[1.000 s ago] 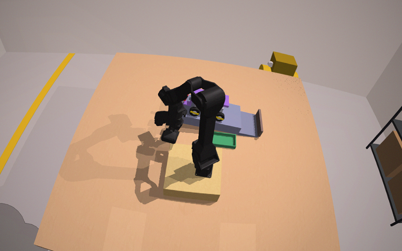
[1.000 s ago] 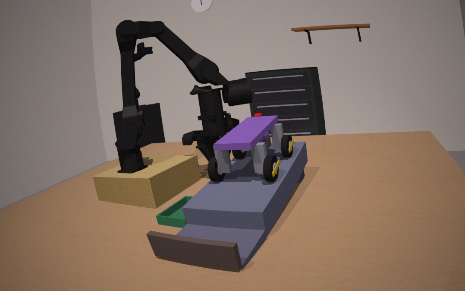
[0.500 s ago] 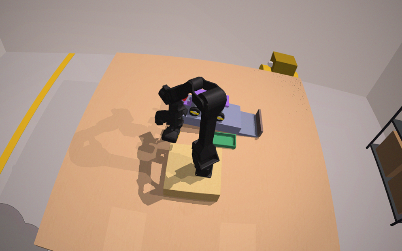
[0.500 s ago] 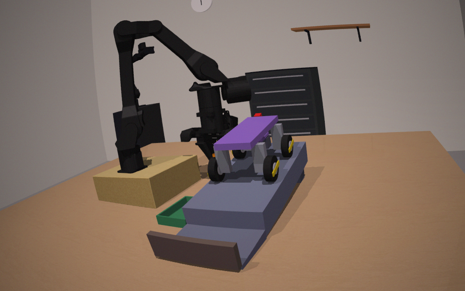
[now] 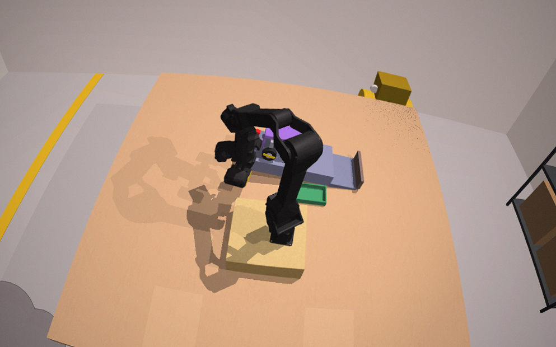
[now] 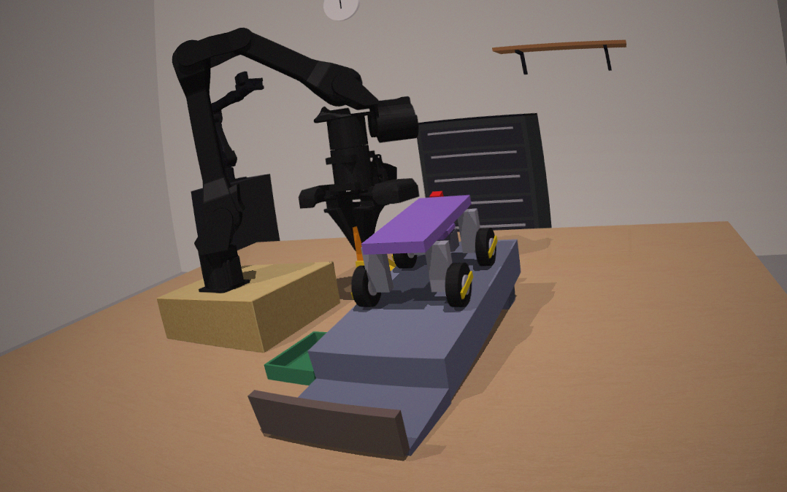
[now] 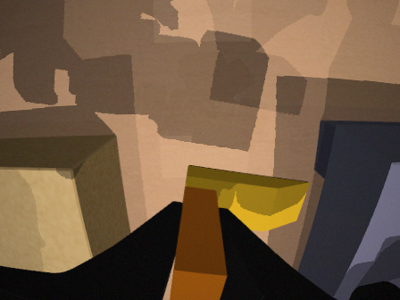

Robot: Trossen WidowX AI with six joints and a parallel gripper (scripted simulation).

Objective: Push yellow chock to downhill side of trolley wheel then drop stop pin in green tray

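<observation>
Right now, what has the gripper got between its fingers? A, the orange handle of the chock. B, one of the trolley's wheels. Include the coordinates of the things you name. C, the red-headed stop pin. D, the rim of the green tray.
A: the wrist view shows the orange handle (image 6: pixel 358 246) (image 7: pixel 199 232) between the two black fingers of the gripper (image 6: pixel 361 246) (image 7: pixel 198 214), with the chock's yellow body (image 7: pixel 268 201) beside it.

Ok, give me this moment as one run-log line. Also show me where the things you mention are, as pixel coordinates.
claw (image 5: pixel 245 180) (image 6: pixel 362 246) (image 7: pixel 198 214): shut on orange handle (image 6: pixel 357 246) (image 7: pixel 199 237); chock (image 5: pixel 248 178) (image 6: pixel 361 263) (image 7: pixel 268 203): beside ramp (image 5: pixel 326 158) (image 6: pixel 377 336) (image 7: pixel 348 179), not against a wheel; stop pin (image 5: pixel 258 131) (image 6: pixel 436 194): at uphill end; trolley (image 5: pixel 288 131) (image 6: pixel 417 225): on ramp
</observation>
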